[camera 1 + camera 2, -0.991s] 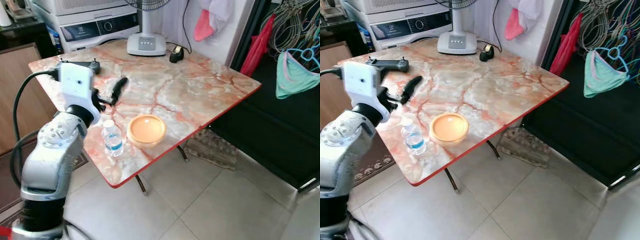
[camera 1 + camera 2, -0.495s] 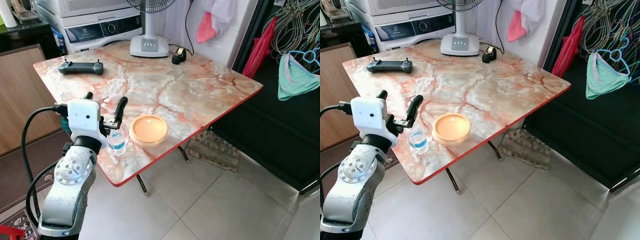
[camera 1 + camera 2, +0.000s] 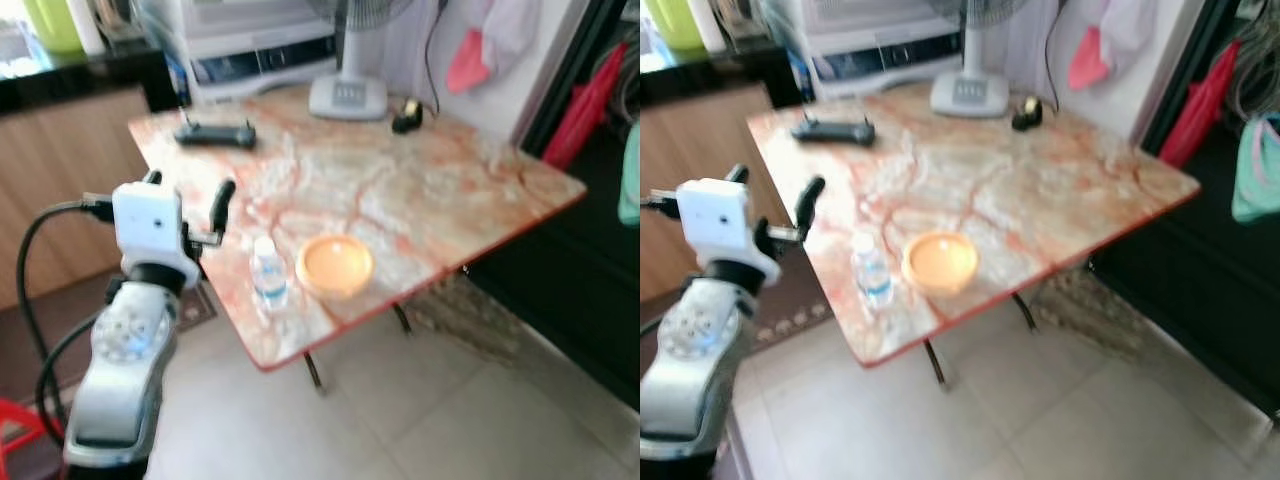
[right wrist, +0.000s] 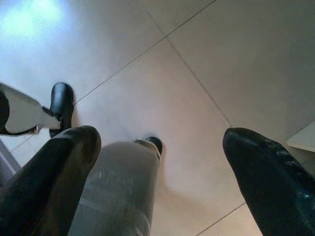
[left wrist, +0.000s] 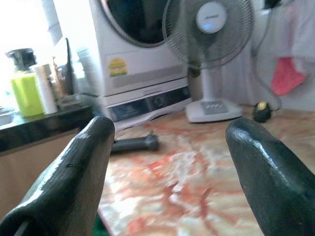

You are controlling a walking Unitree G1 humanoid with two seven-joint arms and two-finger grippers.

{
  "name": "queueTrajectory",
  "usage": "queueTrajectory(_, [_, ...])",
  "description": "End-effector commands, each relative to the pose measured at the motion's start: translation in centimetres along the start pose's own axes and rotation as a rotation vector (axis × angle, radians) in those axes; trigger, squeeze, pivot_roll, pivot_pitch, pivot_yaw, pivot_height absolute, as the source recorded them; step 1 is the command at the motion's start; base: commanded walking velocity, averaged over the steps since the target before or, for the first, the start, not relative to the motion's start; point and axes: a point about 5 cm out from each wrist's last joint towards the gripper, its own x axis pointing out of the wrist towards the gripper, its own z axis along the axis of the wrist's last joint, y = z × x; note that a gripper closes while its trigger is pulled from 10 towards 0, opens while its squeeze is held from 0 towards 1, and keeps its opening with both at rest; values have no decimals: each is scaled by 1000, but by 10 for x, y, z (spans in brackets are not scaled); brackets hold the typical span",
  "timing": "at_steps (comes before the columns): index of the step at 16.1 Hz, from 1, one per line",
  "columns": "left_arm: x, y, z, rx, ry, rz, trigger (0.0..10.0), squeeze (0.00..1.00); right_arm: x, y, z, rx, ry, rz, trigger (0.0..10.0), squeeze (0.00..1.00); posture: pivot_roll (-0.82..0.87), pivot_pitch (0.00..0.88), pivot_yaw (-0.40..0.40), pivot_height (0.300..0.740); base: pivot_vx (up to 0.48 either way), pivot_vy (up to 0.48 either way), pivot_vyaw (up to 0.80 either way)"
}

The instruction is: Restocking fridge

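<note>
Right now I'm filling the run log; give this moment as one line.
phase: approach | left gripper: open, raised beside table edge, off the water bottle | orange bowl: next to bottle | right gripper: open, idle over floor

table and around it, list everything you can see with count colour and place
table: 1, pink-veined marble top with red edge, on tiled floor
water bottle: 1, clear, blue label, upright near table's front edge
bowl: 1, orange, beside the bottle, apart from it
controller: 1, dark, far left corner of table
fan: 1, white base, table's back edge
small dark object: 1, beside fan base
washing machine: 1, white, behind table
left gripper: 1, black fingers, open, raised left of the bottle, not touching
right gripper: 1, black fingers, open, hanging over the floor
</note>
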Motion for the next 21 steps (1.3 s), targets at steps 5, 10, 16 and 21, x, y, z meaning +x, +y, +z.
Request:
queueTrajectory(5, [2, -3, 4, 4, -4, -20, 10000, 0, -1, -3, 0, 7, 9, -2, 10000, 0, 189, 74, -57, 740, 267, 0, 0])
queueTrajectory(10, [9, 0, 20, 3, -34, -14, 10000, 0, 0, -3, 1, -3, 14, 6, 10000, 0, 200, 81, -58, 740, 0, 0, 0])
queueTrajectory(16, [21, 24, 25, -38, 311, -37, 10000, 0, 1, 0, 1, -22, 33, 17, 10000, 0, 224, 87, -52, 740, 0, 0, 0])
queueTrajectory(21, [15, 40, 34, -6, 569, -279, 10000, 0, 3, 3, 0, -24, 46, 21, 10000, 0, 246, 96, -36, 740, 0, 0, 0])
